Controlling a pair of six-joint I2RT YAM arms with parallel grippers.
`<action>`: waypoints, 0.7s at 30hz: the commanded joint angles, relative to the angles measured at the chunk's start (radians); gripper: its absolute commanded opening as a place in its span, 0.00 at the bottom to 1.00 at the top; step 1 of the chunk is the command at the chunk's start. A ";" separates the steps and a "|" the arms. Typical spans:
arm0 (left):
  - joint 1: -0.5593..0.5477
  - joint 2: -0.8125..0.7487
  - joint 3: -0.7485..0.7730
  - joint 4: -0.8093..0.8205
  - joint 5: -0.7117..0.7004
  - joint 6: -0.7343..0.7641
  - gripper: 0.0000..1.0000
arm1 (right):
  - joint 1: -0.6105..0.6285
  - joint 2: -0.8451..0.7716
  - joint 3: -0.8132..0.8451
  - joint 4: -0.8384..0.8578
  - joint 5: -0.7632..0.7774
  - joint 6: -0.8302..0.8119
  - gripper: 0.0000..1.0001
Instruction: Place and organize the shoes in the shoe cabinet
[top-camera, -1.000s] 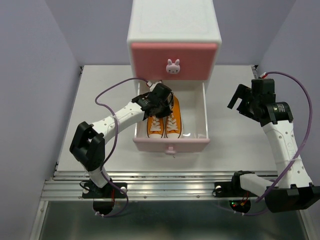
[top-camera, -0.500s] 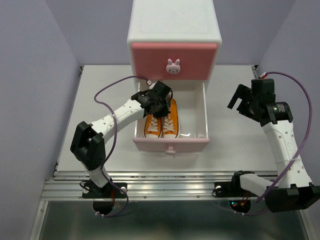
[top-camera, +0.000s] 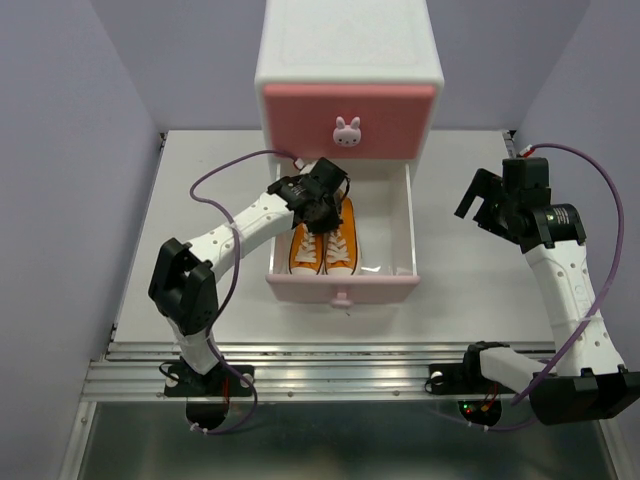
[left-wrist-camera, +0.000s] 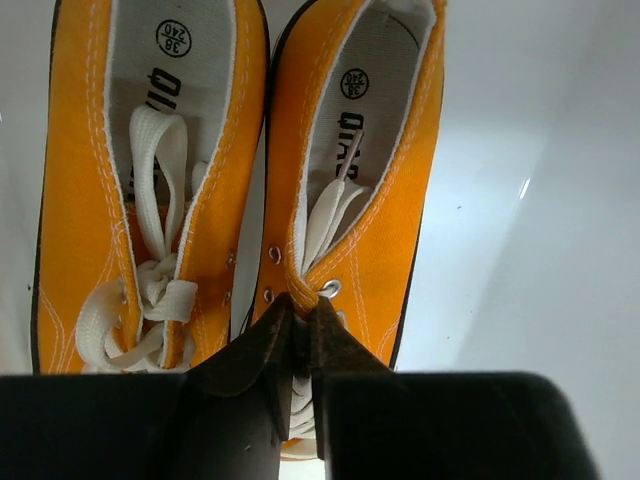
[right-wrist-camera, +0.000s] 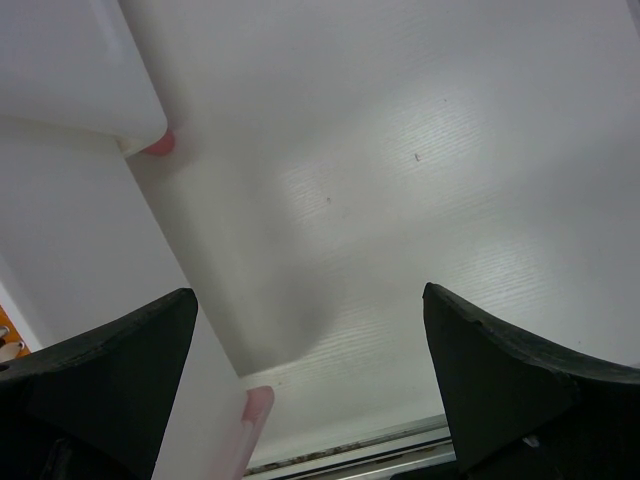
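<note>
White table (top-camera: 470, 290), walled on three sides; shoe cabinet (top-camera: 348, 60) stood at its far edge, centred, white-bodied.

Upper drawer (top-camera: 300, 120), darker pink, shut flush; lower drawer (top-camera: 410, 225) pulled well out toward the arms, white walls, pale pink front nearest me.

Right arm raised over the bare table to the right of the lower drawer, apart from it; right gripper (top-camera: 478, 200) hung there with its jaws spread wide and nothing between them; from the wrist, right gripper (right-wrist-camera: 308, 300) looked down on the tabletop and the drawer's corner.

Left arm reached in over the lower drawer; left gripper (top-camera: 325, 208) sat low above the footwear.

Orange shoes (top-camera: 325, 245) lay inside the lower drawer, on its left side, side by side and touching, toes toward the pale pink front, heels toward the cabinet; right half of the drawer floor showed white.

Left gripper (left-wrist-camera: 298, 305): jaws nearly together, only a thin slit; tips against the orange edge by the eyelets of the right-hand shoe; could not tell whether they pinched it.

Bunny knob (top-camera: 347, 133) on the upper drawer; white laces (left-wrist-camera: 160, 290) loosely knotted.
</note>
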 joint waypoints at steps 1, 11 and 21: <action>0.028 0.029 0.128 0.070 -0.030 0.110 0.25 | -0.008 -0.009 -0.006 0.021 -0.001 -0.013 1.00; 0.026 0.002 0.200 0.053 -0.016 0.121 0.54 | -0.008 -0.011 0.001 0.021 0.005 -0.012 1.00; 0.026 -0.107 0.218 0.027 0.015 0.107 0.76 | -0.008 0.004 0.083 0.047 -0.007 -0.024 1.00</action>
